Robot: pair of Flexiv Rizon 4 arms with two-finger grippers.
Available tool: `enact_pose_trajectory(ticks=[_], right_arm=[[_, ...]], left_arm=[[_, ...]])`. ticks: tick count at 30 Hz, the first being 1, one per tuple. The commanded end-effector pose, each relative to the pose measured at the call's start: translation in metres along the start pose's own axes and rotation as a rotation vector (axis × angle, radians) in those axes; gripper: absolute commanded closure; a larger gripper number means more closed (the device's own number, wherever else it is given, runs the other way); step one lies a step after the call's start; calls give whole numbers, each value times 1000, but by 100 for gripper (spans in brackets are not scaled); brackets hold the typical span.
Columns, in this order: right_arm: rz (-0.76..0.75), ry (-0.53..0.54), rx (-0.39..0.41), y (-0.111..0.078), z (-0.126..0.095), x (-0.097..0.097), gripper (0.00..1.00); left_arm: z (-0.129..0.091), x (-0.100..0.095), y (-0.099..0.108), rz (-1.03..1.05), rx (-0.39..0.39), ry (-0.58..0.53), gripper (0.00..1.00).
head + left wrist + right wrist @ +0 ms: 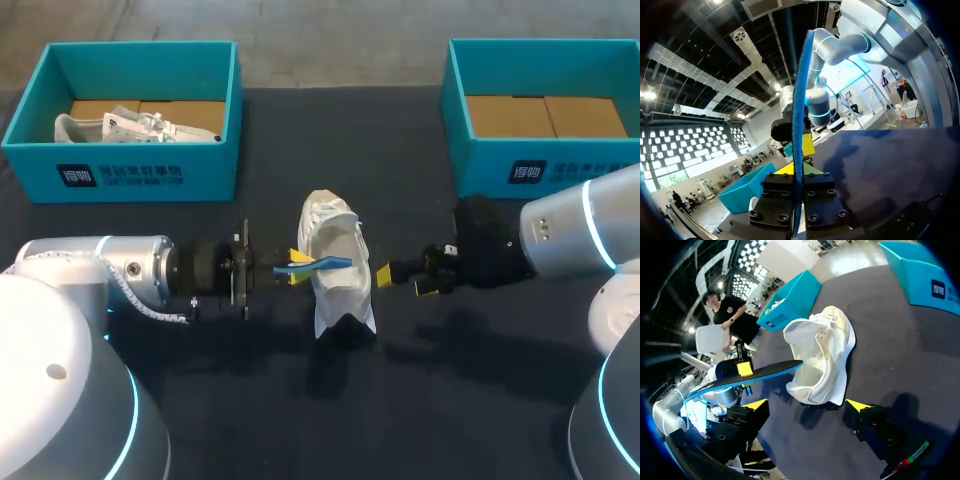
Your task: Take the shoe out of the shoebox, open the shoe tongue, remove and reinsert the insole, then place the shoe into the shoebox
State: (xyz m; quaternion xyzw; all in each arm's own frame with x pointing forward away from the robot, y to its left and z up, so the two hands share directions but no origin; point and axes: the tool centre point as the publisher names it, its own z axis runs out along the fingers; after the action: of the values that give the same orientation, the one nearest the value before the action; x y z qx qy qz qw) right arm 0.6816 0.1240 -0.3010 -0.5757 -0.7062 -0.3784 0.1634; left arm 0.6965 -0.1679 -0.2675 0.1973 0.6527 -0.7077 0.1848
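On the black table, a teal cardboard shoebox sits at 10 o'clock of the white fabric sneaker and a second teal shoebox at 2 o'clock. The sneaker stands mid-table, unboxed, its mouth spread wide. The thin blue insole is out, its tip over the sneaker's mouth, clamped in the left gripper at 9 o'clock. The right gripper sits at 3 o'clock, fingers apart, holding nothing. I judge 2 steps remain: reinserting the insole and boxing the sneaker.
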Motion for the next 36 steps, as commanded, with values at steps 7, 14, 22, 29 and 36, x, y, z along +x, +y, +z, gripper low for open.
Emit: enact_pose_trajectory(ticks=[7,14,22,29,36], right_arm=[[1,-7,-2,-1,1,2,0],[1,-7,-2,-1,1,2,0],[1,-7,-2,-1,1,2,0],[1,-7,-2,-1,1,2,0],[1,-7,-2,-1,1,2,0]], left_arm=[[11,-5,-6,0,25,0,100],[19,-8,-8,6,42,6,100],[22,-7,-7,4,47,11,100],[25,-5,1,5,38,15,100],[33,-7,11,60,11,17,100]])
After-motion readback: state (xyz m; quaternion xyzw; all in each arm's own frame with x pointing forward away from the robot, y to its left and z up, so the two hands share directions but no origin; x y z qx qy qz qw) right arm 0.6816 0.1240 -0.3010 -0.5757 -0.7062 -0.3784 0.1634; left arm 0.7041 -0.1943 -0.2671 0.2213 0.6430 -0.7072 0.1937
